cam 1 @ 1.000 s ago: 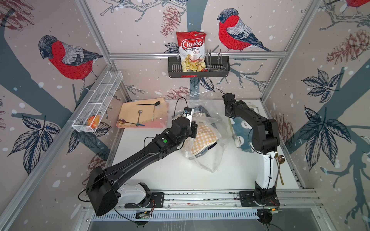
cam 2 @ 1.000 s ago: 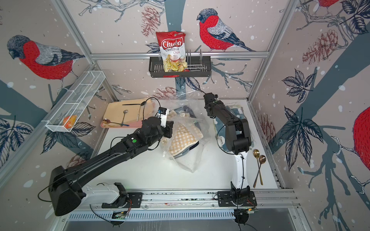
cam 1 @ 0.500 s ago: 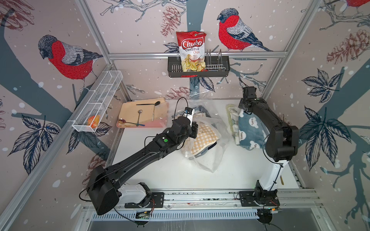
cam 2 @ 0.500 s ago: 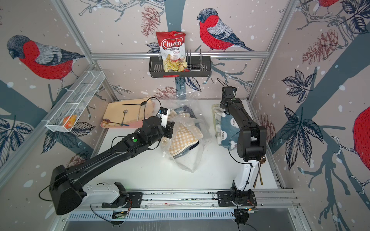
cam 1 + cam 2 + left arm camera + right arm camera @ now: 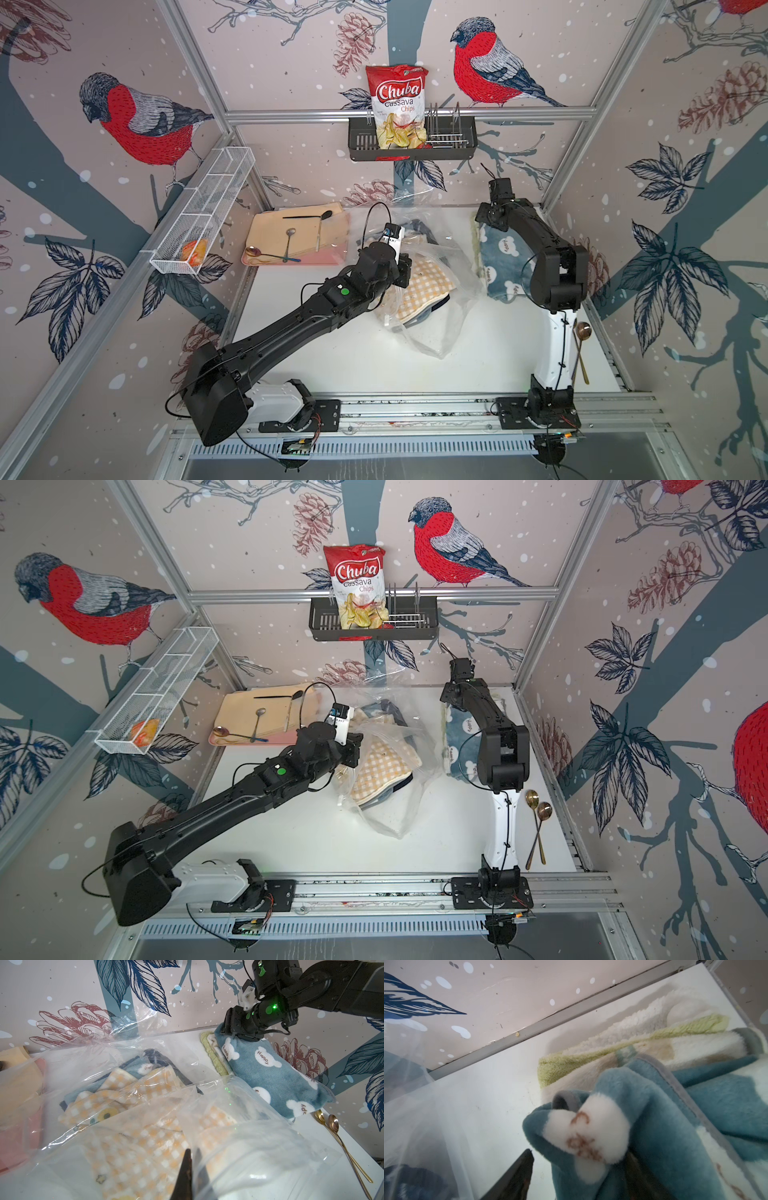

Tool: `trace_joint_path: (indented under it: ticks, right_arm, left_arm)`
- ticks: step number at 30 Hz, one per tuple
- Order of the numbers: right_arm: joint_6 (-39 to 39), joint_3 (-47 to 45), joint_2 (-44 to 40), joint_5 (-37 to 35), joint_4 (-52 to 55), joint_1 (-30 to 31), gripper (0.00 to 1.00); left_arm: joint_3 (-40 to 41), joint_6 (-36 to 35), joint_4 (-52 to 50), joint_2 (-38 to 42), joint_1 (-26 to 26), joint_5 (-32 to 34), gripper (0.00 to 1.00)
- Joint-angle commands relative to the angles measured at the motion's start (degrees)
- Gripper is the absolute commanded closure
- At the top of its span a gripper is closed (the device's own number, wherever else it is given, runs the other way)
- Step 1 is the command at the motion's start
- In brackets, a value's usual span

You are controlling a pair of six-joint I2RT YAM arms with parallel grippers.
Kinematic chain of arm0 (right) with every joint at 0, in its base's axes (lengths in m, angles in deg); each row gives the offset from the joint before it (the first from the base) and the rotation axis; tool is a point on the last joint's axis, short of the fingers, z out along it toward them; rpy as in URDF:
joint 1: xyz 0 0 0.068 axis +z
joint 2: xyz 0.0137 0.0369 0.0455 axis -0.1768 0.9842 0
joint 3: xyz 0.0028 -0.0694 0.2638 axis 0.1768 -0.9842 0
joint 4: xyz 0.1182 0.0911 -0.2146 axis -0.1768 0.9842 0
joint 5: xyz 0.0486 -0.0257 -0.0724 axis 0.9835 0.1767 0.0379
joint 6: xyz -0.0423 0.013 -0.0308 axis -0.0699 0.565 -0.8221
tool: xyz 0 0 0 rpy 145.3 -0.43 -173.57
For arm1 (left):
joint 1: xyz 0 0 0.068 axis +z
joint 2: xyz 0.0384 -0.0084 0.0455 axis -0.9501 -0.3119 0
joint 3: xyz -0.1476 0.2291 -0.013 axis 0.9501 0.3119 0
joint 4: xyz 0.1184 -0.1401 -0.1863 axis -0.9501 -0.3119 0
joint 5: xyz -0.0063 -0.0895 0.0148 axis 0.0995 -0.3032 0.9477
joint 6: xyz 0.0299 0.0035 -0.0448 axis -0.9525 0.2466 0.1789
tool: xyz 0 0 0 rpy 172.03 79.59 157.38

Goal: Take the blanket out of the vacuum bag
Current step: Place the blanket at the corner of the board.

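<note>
Blanket (image 5: 505,257), blue with white bears, lay outside the bag, flat on a green-and-cream throw (image 5: 612,1053) on the table (image 5: 478,374). Its long axis ran from the right gripper (image 5: 581,1153) back toward that arm's base, and the gripper sat at its far end.

Vacuum bag (image 5: 440,332) lay just beside the blanket, toward the left gripper (image 5: 192,1155). It was crumpled, with a yellow checked cloth (image 5: 424,282) and some darker cloth inside.

The right arm was clearly nearer the blanket. The left gripper was well apart from it, with the bag between.

Right fingers (image 5: 517,1176) stood wide with a bunched blue fold between them. It looked loose, not clamped, but contact on the far finger couldn't be told. The left fingers were pressed together, pinching a fold of bag plastic next to the checked cloth.

Judgement: the blue blanket looked as good as out. The next move likely needed the right fingers to close on the blanket again. The bag stayed to their side, held by the left.
</note>
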Motion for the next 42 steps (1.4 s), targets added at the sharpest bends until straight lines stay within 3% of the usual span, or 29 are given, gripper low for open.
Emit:
trace_joint_path:
  ticks: [1, 4, 8, 12, 14, 16, 17, 19, 20, 26, 28, 35, 42]
  right_arm:
    - [0.77, -4.59, -7.42, 7.5, -0.64, -1.07, 0.26]
    - [1.74, -12.11, -16.7, 8.64, -4.4, -3.02, 0.2]
    - [2.92, -21.93, -24.29, 10.03, -9.09, -8.19, 0.19]
    - [2.96, -27.84, -25.49, 14.01, -12.8, -14.05, 0.42]
    - [2.06, -28.03, -23.81, 14.0, -12.89, -15.67, 0.6]
    - [1.83, -27.67, -21.88, 14.35, -13.26, -17.02, 0.66]
    - [1.64, -27.18, -20.67, 14.47, -13.16, -17.56, 0.63]
    - [0.64, -26.39, -18.68, 13.91, -13.77, -17.81, 0.41]
    - [0.17, -25.56, -17.41, 12.87, -13.51, -17.73, 0.38]
    - [-1.76, -20.14, -10.27, 12.77, -10.68, -17.47, 0.35]
    - [-1.98, -22.08, -11.99, 13.35, -12.02, -16.22, 0.35]
    - [-3.49, -31.96, -19.21, -0.03, -13.35, -7.86, 0.25]
    - [-4.82, -33.12, -19.49, 0.53, -12.81, -7.79, 0.23]
  left_arm:
    - [-0.42, 0.39, 2.21, -0.21, 0.14, -1.09, 1.0]
    - [-0.44, 0.59, 2.28, -0.01, 0.15, -1.57, 1.0]
    - [-0.49, 0.81, 2.48, 0.17, 0.21, -2.19, 1.0]
    - [-0.39, 1.03, 2.59, 0.09, 0.21, -2.71, 1.0]
    - [-0.33, 1.01, 2.66, 0.0, 0.27, -2.97, 1.0]
    - [-0.35, 1.01, 2.66, -0.29, 0.21, -3.22, 1.0]
    - [-0.33, 1.01, 2.68, -0.36, 0.25, -3.4, 1.0]
    - [-0.35, 0.9, 2.82, -0.49, 0.28, -3.51, 1.0]
    - [-0.33, 0.9, 2.83, -0.6, 0.22, -3.51, 1.0]
    - [-0.39, 0.78, 2.92, -0.9, 0.21, -4.18, 1.0]
    - [-0.33, 0.8, 2.92, -0.97, 0.21, -4.18, 1.0]
    - [-0.33, 0.79, 3.01, -1.22, 0.3, -4.48, 1.0]
    - [-0.34, 0.91, 3.16, -1.95, 0.31, -5.65, 1.0]
